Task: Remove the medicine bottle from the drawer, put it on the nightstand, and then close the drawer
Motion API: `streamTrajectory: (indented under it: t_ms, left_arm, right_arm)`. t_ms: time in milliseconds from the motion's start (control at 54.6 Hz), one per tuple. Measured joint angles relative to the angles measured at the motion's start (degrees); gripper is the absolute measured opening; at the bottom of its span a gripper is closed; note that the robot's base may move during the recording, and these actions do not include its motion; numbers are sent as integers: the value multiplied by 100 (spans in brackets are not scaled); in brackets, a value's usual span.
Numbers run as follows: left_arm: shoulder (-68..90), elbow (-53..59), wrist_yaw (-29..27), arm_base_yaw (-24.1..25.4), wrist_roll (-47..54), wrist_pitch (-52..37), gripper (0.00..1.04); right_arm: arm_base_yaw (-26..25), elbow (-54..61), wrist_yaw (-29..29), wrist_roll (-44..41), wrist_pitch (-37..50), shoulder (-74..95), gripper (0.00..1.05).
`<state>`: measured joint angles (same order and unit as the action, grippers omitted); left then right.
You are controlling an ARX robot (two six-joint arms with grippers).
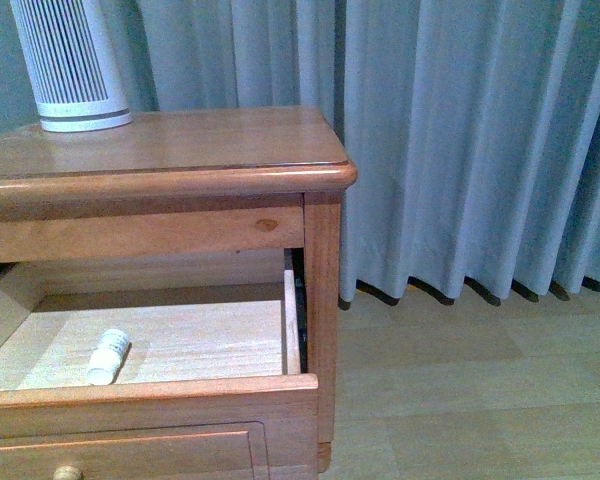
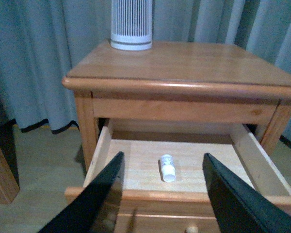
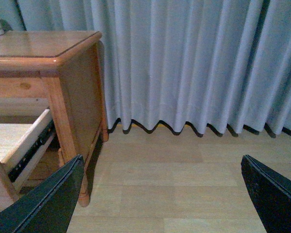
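Observation:
The medicine bottle is small and white and lies on its side on the pale floor of the open drawer. The nightstand is reddish-brown with a rounded-edge top. In the left wrist view the bottle lies between my left gripper's fingers; the left gripper is open, held in front of and above the drawer's front edge. My right gripper is open and empty over the floor, to the right of the nightstand. Neither gripper shows in the front view.
A tall white slatted cylinder appliance stands at the back left of the nightstand top. The strip above the open drawer is plain wood. Grey curtains hang behind. Pale wooden floor lies to the right. A plain wooden leg stands at the left.

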<state>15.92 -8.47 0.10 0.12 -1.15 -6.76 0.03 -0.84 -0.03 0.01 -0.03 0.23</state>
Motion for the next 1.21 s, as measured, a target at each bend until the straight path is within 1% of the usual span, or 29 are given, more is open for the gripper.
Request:
streamTrajectory:
  t_ms: [110, 128, 165, 238, 311, 348, 659, 787, 1189, 1208]
  left_arm:
    - [-192, 138, -11, 0, 15, 0, 16]
    - [-205, 146, -9, 0, 15, 0, 14]
    - [-284, 210, -9, 0, 28, 0, 4]
    - [-431, 313, -11, -2, 44, 26, 4]
    - [-874, 354, -7, -2, 50, 579, 4]
    - [-1093, 402, -9, -2, 50, 686, 4]
    - [-1335, 540, 4, -4, 52, 693, 4]
    - [-1537, 793, -11, -4, 52, 686, 4]
    - [-1576, 798, -37, -11, 52, 688, 4]
    - [-1576, 798, -28, -13, 50, 688, 5]
  right_arm:
    - [0, 0, 0, 0, 0, 0, 98]
    - [0, 0, 0, 0, 0, 0, 98]
    - [0, 0, 0, 0, 0, 0, 98]
    - [0, 0, 0, 0, 0, 0, 98]
    - [0, 0, 0, 0, 0, 0, 98]
    - [0, 0, 4, 0, 0, 0, 98]
    - [2, 0, 22, 0, 0, 0, 98]
    - [0, 0, 13, 0, 0, 0, 98]
    - [-2, 0, -46, 0, 0, -7, 98]
    - [-2, 0, -35, 0, 0, -4, 98]
